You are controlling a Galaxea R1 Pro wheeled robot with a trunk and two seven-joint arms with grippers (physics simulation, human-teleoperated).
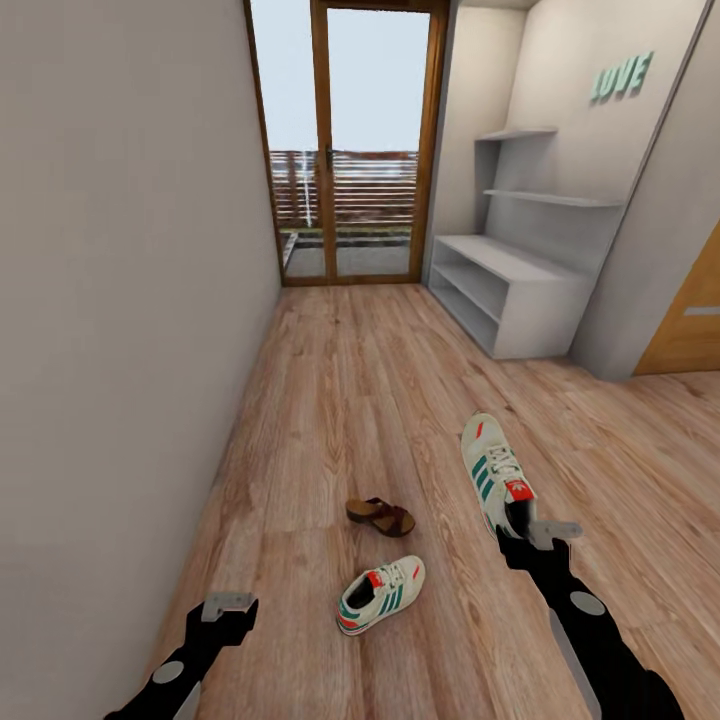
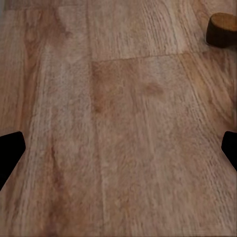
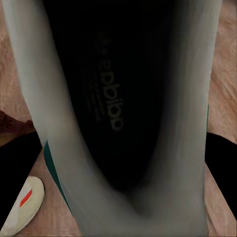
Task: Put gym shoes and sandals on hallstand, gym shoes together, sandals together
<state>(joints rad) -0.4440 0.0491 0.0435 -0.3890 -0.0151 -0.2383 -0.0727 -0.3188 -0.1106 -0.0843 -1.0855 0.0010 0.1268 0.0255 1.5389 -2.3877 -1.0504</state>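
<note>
My right gripper (image 1: 522, 530) sits at the heel of one gym shoe (image 1: 495, 472), which points away from me toward the glass door (image 1: 345, 150); in the right wrist view the shoe's dark insole (image 3: 111, 94) fills the space between my two black fingers (image 3: 17, 168), which flank the heel on both sides, though I cannot tell whether they are pressing on it or merely straddling it. The second gym shoe (image 1: 381, 595) lies on the corridor floor (image 1: 330, 400) nearer to me and between my arms, its toe also glimpsed by the right wrist camera (image 3: 22, 205). One brown sandal (image 1: 381, 516) rests on the planks just beyond that shoe, apart from it. My left gripper (image 1: 228, 603) hangs over bare wood near the wall, its fingers (image 2: 10, 148) spread wide with nothing between them; the sandal's edge (image 2: 223, 29) shows at the rim of that wrist view. The hallstand (image 1: 520, 290) stands against the right wall by the door, its shelves bare, with the teal letters (image 1: 621, 77) above.
</note>
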